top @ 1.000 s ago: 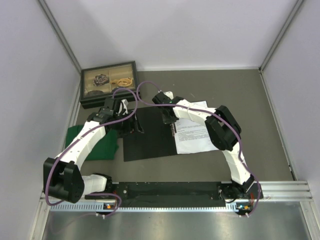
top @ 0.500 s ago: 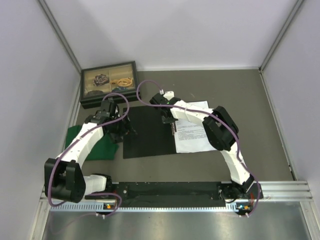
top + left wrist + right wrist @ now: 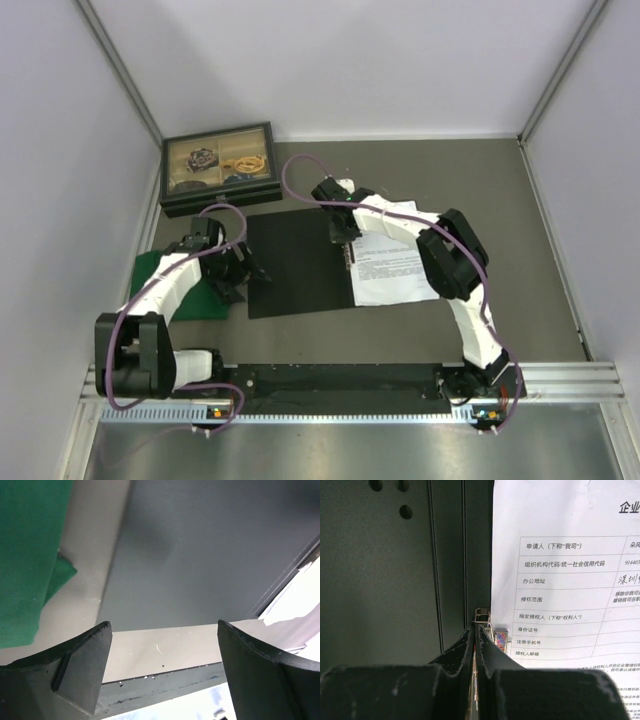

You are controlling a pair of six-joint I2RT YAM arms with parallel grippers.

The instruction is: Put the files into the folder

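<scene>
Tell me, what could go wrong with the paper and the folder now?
The right fingers are shut right at the metal clip, beside the edge of the paper. A nudge sideways might wrinkle or slide the paper. The left fingers are open and hold nothing, near the edge of the folder by the green cloth, so the folder might shift if the clip gets pushed.

left white arm point(image 3: 170, 282) bent | left black two-finger gripper point(image 3: 160, 675) jaws wide apart | right white arm point(image 3: 398, 226) reaching far forward | right black two-finger gripper point(image 3: 474, 630) fingers pressed together
</scene>
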